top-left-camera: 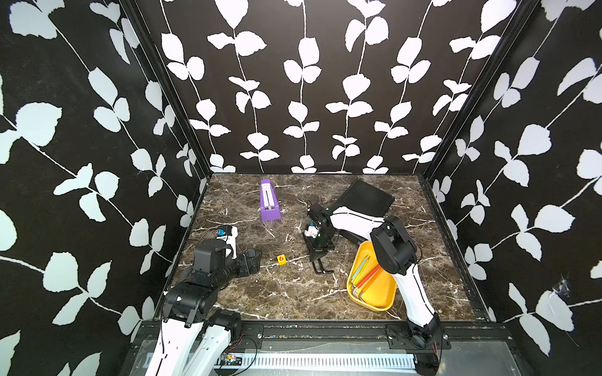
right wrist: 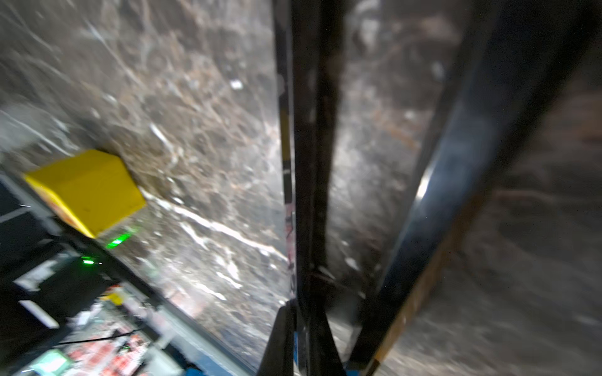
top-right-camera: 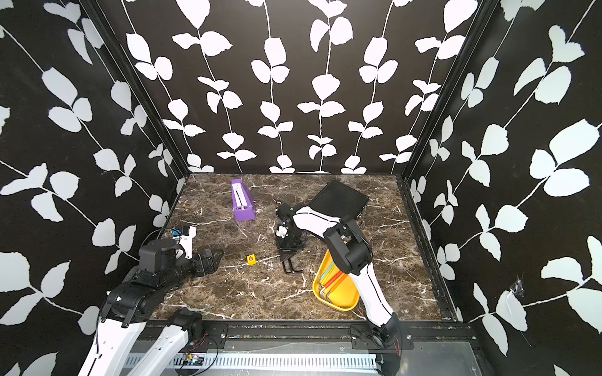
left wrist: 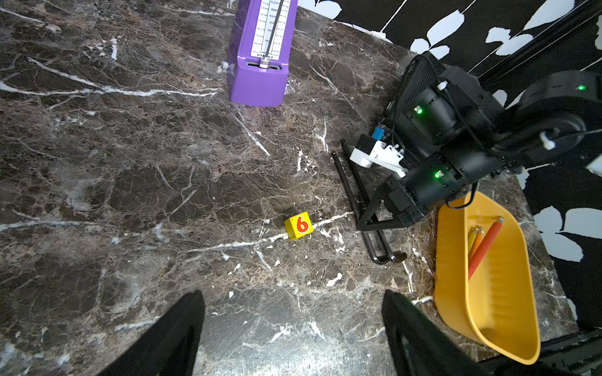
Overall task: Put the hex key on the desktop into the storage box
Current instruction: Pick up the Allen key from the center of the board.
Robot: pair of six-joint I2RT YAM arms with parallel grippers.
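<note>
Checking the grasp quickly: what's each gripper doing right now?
Left gripper: open, empty.
Right gripper: closed on a black hex key.

Right pincer (top-right-camera: 286, 257) on hex key (top-right-camera: 293, 271)

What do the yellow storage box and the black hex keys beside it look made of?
The storage box: probably moulded plastic, uniform yellow, soft sheen, rounded rim. The black hex keys: likely steel with a dark matte coating; thin, straight, L-bent rods.
</note>
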